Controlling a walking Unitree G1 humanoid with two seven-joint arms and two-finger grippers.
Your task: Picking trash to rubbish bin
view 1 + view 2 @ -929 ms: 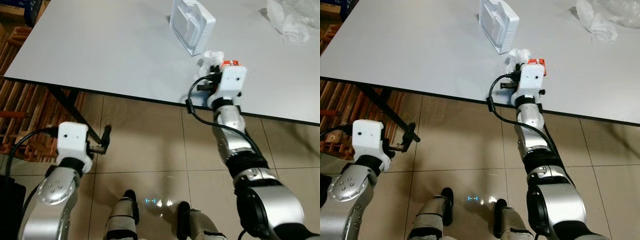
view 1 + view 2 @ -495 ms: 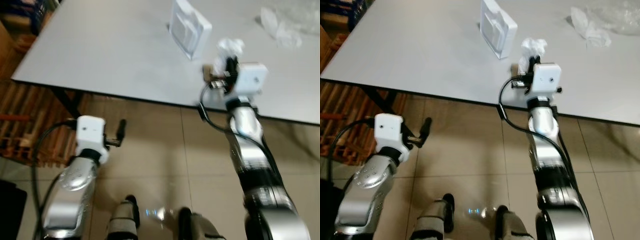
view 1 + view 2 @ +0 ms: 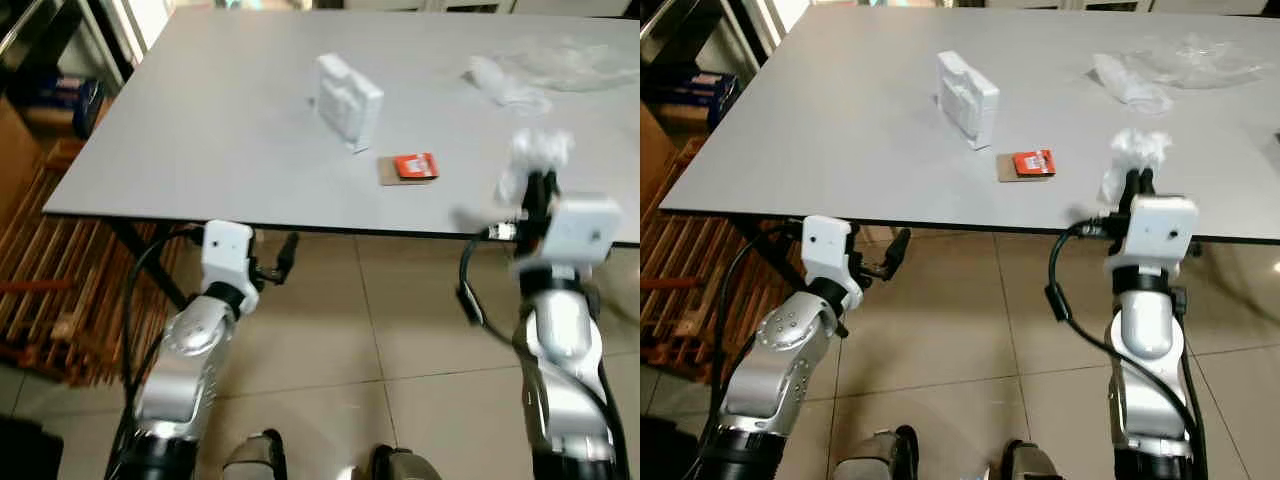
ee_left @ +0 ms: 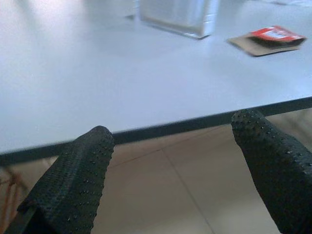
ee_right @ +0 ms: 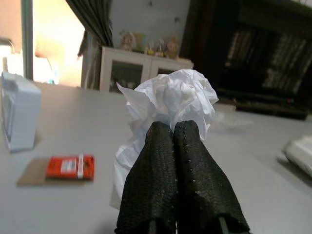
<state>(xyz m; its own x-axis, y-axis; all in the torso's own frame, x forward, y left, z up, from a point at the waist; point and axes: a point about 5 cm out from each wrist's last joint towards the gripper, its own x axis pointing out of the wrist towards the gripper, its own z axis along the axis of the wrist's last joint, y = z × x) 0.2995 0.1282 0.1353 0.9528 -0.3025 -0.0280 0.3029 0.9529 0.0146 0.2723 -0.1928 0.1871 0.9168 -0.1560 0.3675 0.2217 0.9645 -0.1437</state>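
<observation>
A crumpled white paper (image 3: 1133, 156) is pinched in my right gripper (image 3: 1135, 184), held up at the grey table's (image 3: 820, 130) near edge on the right. The right wrist view has the two fingers pressed together on that paper (image 5: 170, 100). A red packet on brown card (image 3: 1030, 164) lies flat on the table, left of the paper. A white plastic tray (image 3: 967, 97) stands on edge behind the packet. My left gripper (image 3: 287, 256) hangs open below the table edge on the left, holding nothing; the left wrist view looks across the tabletop between its fingers (image 4: 73, 180).
Clear plastic wrapping (image 3: 530, 75) lies at the table's far right. Wooden slats (image 3: 45, 290) and the table's dark leg (image 3: 150, 265) stand on the left. Beige floor tiles (image 3: 400, 300) stretch under and in front of the table.
My right gripper has lifted the crumpled paper off the table beside the red packet and drawn it back to the right. The camera has pulled back; the left arm is raised.
</observation>
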